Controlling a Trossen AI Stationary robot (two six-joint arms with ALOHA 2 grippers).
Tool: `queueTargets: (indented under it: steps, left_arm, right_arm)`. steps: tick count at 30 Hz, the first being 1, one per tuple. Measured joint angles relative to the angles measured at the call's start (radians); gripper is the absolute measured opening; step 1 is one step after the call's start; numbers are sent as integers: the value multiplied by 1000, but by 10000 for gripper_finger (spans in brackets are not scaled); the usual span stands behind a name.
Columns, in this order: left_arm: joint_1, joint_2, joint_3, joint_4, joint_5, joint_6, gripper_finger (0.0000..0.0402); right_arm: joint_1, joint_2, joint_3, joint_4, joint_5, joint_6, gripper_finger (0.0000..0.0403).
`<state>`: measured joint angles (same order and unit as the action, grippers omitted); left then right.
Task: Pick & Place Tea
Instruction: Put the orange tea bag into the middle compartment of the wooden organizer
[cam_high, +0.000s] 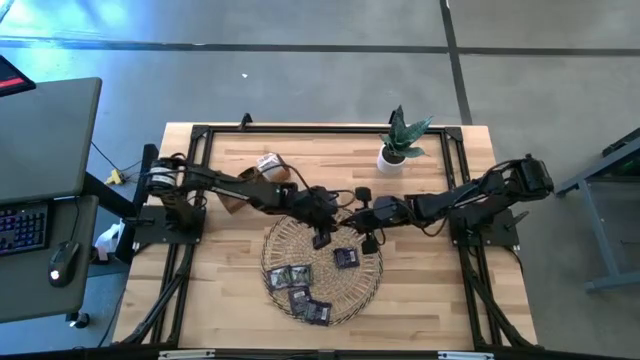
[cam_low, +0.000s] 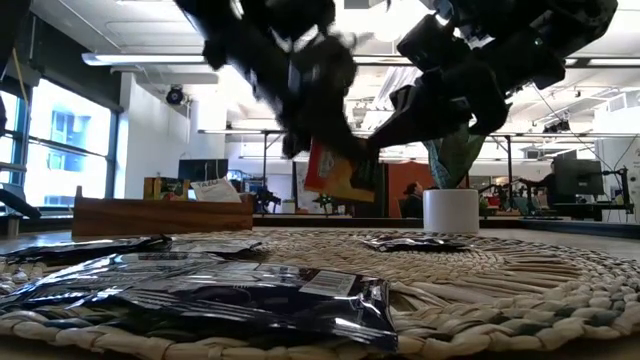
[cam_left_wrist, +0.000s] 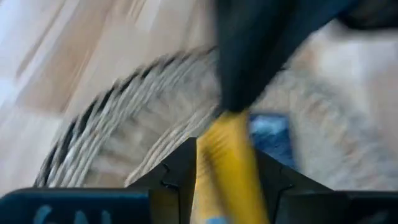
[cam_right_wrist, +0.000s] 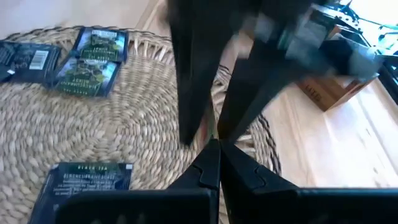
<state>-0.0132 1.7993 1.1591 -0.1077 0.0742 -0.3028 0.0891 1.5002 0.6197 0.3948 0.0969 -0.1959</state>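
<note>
Left claw (cam_low: 335, 165) closing on an orange tea sachet (cam_low: 338, 172), hanging upright over the far rim of the woven tray (cam_high: 370, 285). Right claw (cam_high: 368, 243) pressed together, holding it, just beside. Dark sachets (cam_high: 300, 292) lying nearer the front.

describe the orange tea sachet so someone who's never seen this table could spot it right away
Find the round wicker tray on the wooden table. Above its far edge, the right gripper holds the orange tea sachet in the air. It is the only orange one; the dark sachets lie flat on the tray.
</note>
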Motion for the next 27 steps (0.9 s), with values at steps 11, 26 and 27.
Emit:
queueTargets:
  steps: [11, 26, 27]
  left_arm:
    - [0, -4, 0, 0, -40, -16, 15]
    - [-16, -183, -2, -244, -289, -54, 3]
    - [-26, -219, -2, -271, -333, -51, 3]
  right_arm:
    - [0, -1, 0, 7, 3, 2, 18]
    - [3, -57, 0, -10, 175, -20, 126]
    - [3, -69, 0, -13, 179, -19, 126]
